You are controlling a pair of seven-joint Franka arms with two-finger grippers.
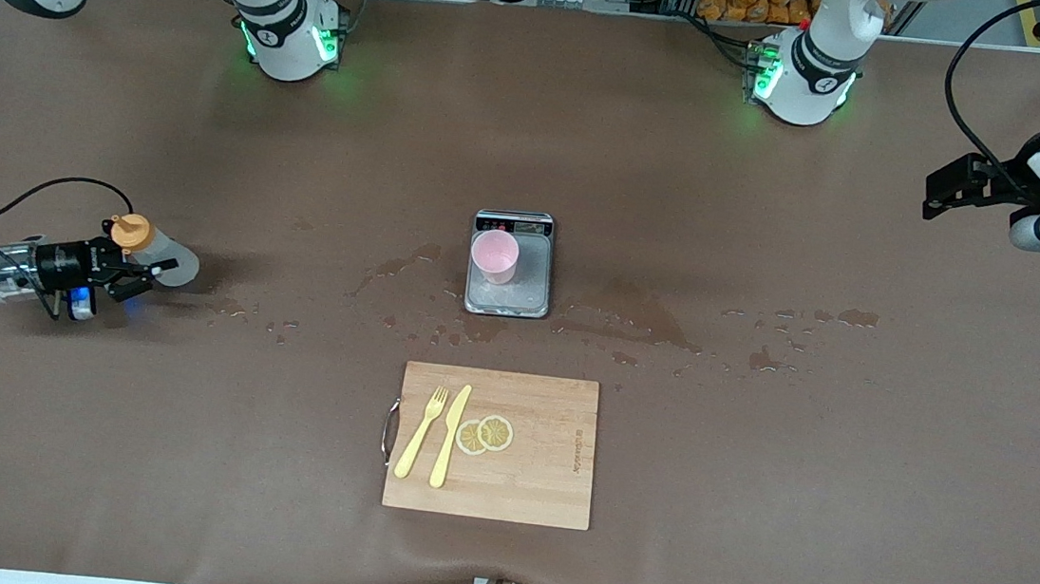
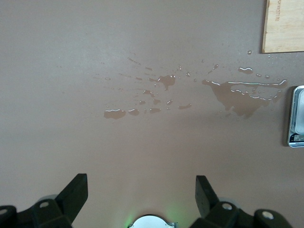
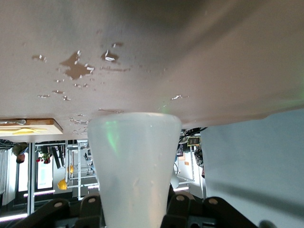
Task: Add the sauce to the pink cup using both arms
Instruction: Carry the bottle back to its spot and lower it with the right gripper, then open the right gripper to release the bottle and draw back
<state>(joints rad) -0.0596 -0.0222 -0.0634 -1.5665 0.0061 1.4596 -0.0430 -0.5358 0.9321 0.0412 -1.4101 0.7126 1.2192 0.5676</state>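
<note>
Right gripper: you see the right gripper [image 1: 129,272] at the right arm's end of the table, clamped on the sauce bottle [image 1: 156,255], which it holds up with the orange cap [image 1: 132,232] on.
Right wrist view: here the sauce bottle [image 3: 134,171] fills the middle between the fingers, whitish and translucent; the orange cap you cannot see from this side.
Left gripper: the left gripper [image 1: 947,192] waits in the air at the left arm's end of the table, its fingers spread wide and holding nothing.
Left wrist view: you see both fingers [image 2: 75,192] apart over wet spots [image 2: 166,81] on the brown table [image 2: 71,71], with an edge of the scale [image 2: 296,116] and a corner of the board [image 2: 285,26]; the cup is out of this view.
Pink cup: the pink cup [image 1: 494,256] stands upright on the scale [image 1: 520,292] in the table's middle, toward its display end. You cannot tell what is inside.
Cutting board: the wooden board [image 1: 542,456], nearer to the front camera than the scale, carries a yellow fork [image 1: 420,445], a yellow knife [image 1: 449,448] and two lemon slices [image 1: 484,435].
Writing: a small print is on the board, too small to read.
</note>
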